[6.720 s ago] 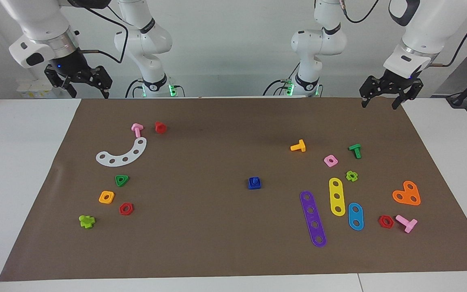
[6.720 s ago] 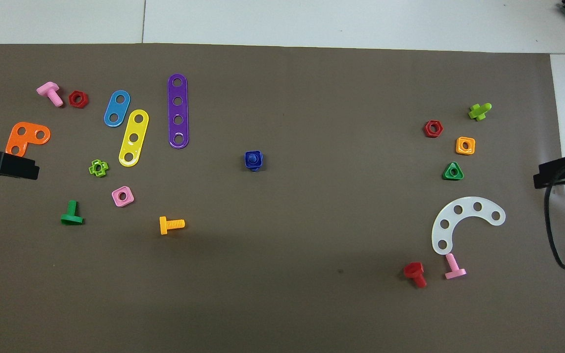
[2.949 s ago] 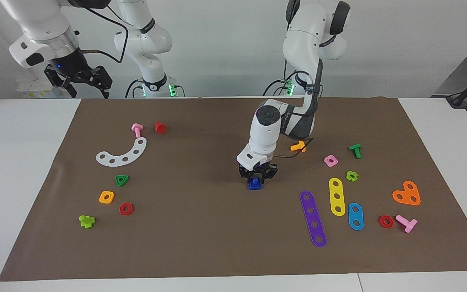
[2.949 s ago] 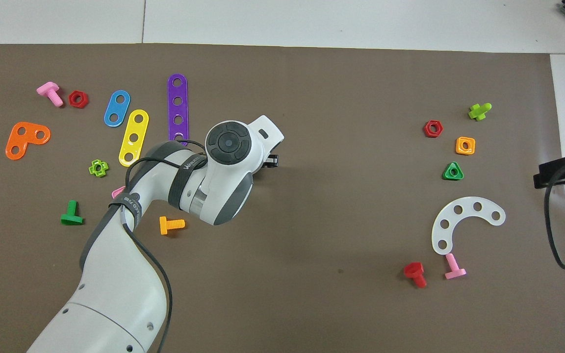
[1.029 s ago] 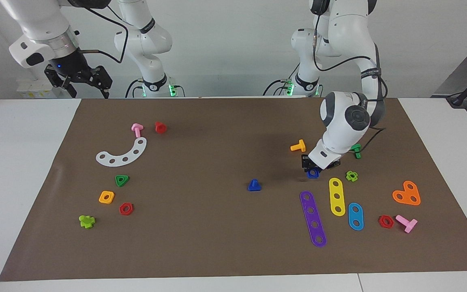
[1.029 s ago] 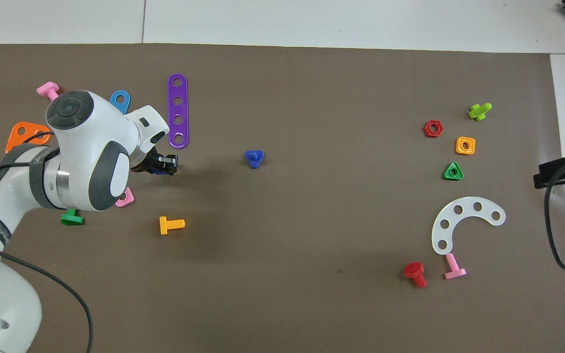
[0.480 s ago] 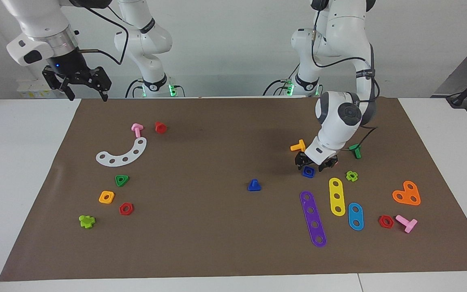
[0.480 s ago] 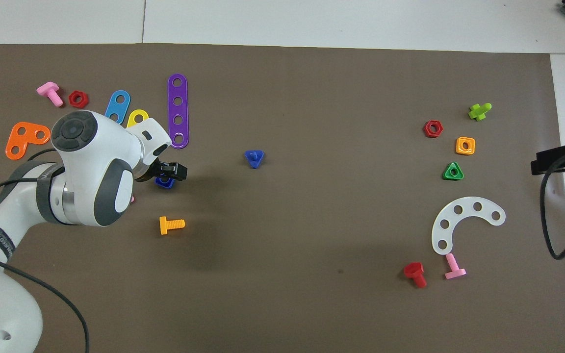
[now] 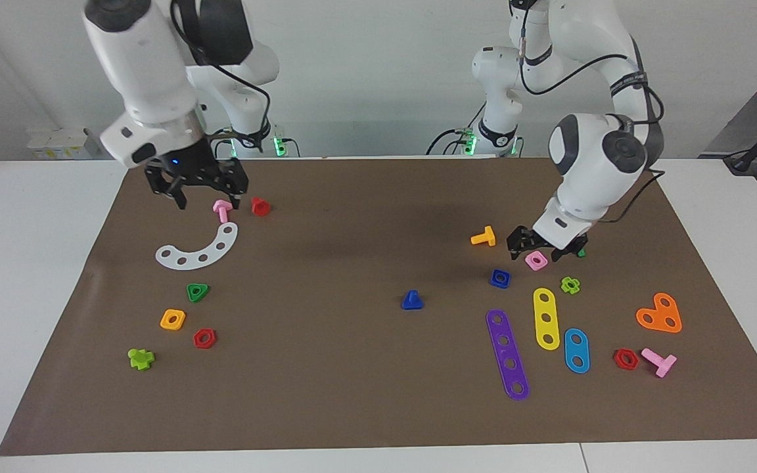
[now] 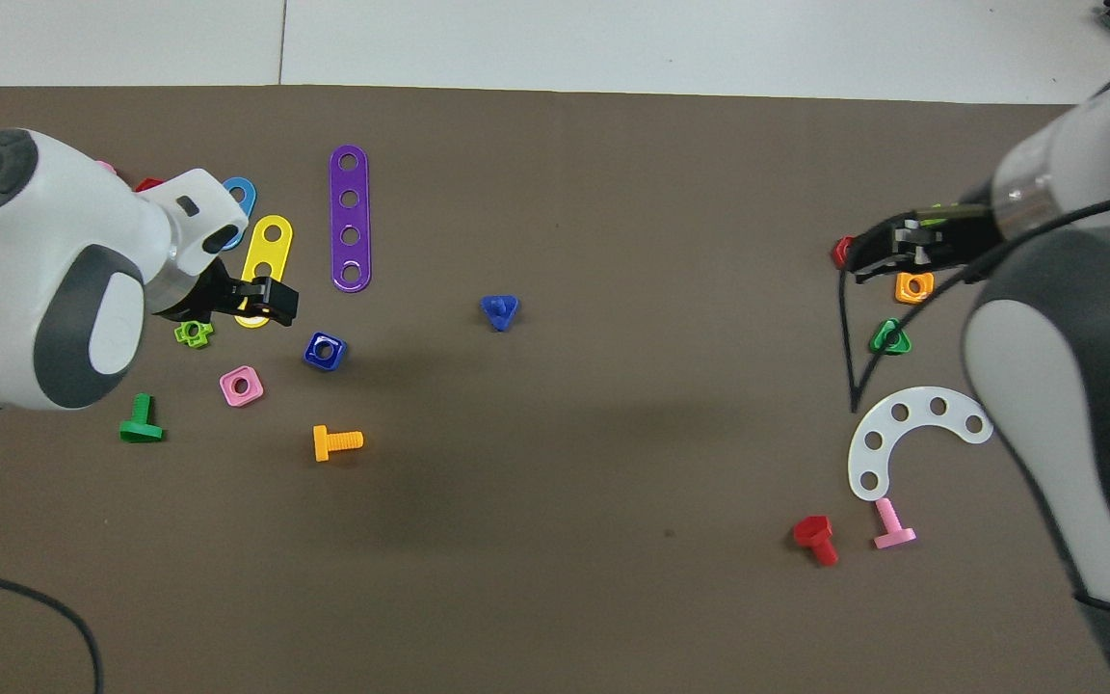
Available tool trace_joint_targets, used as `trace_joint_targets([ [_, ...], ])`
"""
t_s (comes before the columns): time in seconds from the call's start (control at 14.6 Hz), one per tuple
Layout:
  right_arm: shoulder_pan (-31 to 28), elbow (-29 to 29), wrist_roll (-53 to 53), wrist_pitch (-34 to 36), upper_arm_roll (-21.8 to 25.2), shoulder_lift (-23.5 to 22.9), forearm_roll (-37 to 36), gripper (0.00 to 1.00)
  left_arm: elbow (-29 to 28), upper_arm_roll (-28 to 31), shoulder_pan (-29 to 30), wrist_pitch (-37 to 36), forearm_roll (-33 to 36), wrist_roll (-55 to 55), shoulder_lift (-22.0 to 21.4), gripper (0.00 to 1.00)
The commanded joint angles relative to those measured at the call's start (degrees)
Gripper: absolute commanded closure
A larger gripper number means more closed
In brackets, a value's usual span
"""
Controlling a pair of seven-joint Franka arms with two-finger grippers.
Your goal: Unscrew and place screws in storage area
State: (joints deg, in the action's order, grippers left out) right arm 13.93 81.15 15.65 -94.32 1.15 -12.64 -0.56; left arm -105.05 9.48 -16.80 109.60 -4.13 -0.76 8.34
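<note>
The blue screw stands head down on the brown mat near its middle, shank up; it also shows in the overhead view. The blue square nut lies free of it, toward the left arm's end. My left gripper is open and empty, up over the pink square nut. The storage area holds the white curved strip, green triangular nut, orange square nut and red hexagonal nut. My right gripper is open and empty, raised over that area.
Purple, yellow and blue strips, an orange plate and yellow and green bolts lie at the left arm's end. Pink and red bolts lie by the white strip.
My left gripper lifted the blue square nut off the screw, set it down by the purple strip, let go and rose. My right arm has swung in over the storage area.
</note>
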Motion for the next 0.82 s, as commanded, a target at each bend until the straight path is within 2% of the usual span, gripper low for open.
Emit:
trace_joint_targets([
  [0.0,5.12,-7.49,10.58,-6.27,-2.29,-11.14,0.91,0.0,-0.68,0.01,1.51,-6.14,6.82,0.4,-5.69,0.0],
  [0.07,8.88,-7.5,16.2,-11.1,-2.47,-13.87,0.57,0.0,-1.03,0.01,1.86,-7.55,8.16,0.49,-8.14,0.0],
  [0.21,12.78,-7.41,20.55,-19.29,-2.38,-18.45,0.3,0.0,-1.12,-0.07,3.53,-10.27,8.26,0.67,-12.37,0.0],
  [0.41,18.13,-9.25,23.54,-26.16,-1.86,-26.0,-0.05,0.0,-0.34,0.01,3.62,-14.49,8.26,0.67,-16.24,0.0],
  [0.62,19.46,-8.56,23.64,-29.16,-2.47,-28.22,-4.53,0.02,0.89,-0.6,3.45,-15.47,8.26,0.67,-16.96,0.0],
  [0.75,20.35,-7.42,23.29,-32.76,-2.47,-28.4,-4.62,0.1,1.16,-0.78,3.18,-15.47,7.91,0.67,-16.87,0.0],
])
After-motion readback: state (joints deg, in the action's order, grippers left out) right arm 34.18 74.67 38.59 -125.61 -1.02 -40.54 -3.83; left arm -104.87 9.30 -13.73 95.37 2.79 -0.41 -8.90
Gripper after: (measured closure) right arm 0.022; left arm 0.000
